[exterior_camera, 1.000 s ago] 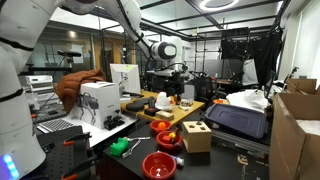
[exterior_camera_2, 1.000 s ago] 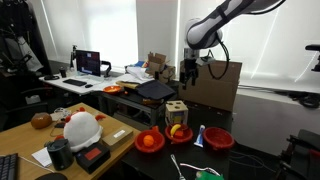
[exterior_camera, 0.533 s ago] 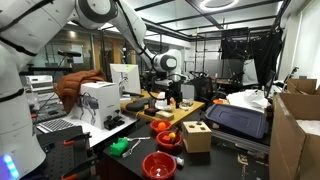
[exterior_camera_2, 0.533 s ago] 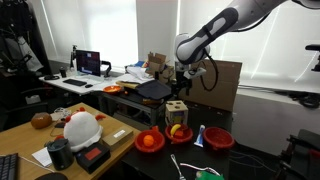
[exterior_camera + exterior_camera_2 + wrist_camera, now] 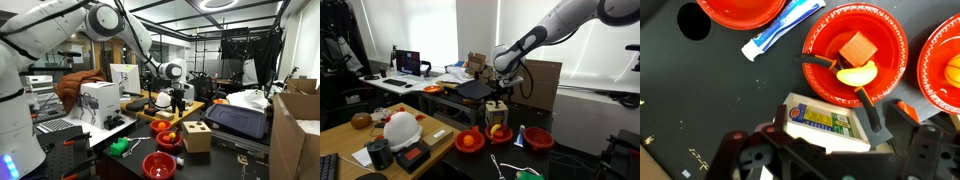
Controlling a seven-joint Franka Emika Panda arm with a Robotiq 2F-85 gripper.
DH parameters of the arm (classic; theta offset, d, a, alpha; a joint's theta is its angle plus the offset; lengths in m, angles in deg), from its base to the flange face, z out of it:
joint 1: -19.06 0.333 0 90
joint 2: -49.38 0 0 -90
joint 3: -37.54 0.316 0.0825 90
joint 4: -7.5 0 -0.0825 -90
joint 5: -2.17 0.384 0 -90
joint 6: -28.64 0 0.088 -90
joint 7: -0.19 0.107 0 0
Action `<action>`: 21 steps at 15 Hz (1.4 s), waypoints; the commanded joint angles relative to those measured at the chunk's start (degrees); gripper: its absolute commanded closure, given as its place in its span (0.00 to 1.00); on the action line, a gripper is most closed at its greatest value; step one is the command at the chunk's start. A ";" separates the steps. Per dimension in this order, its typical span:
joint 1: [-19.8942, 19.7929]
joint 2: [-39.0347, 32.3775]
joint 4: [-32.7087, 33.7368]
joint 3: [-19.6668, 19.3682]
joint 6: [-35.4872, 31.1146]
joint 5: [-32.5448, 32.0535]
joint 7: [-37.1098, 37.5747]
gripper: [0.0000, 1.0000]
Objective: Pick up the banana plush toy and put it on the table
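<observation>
Exterior view: the gripper hangs with jaws apart. The banana plush toy lies well below the jaws, in a red bowl.

Wrist view: the toy sits just ahead of the spread jaws. Its long axis seems to run roughly across their gap. Bare bench lies beside the bowl.

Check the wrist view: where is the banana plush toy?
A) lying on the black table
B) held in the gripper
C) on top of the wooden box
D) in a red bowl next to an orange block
D: the banana plush toy lies inside the middle red bowl, right beside an orange block.
</observation>
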 commanded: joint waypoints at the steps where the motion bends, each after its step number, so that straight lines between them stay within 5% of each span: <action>1: 0.95 -3.19 4.72 -0.22 4.72 0.93 2.63 0.00; 10: 2.93 -8.74 10.76 -0.32 12.28 3.66 11.08 0.00; 21: 1.64 -17.96 21.76 -0.43 11.01 7.29 23.03 0.00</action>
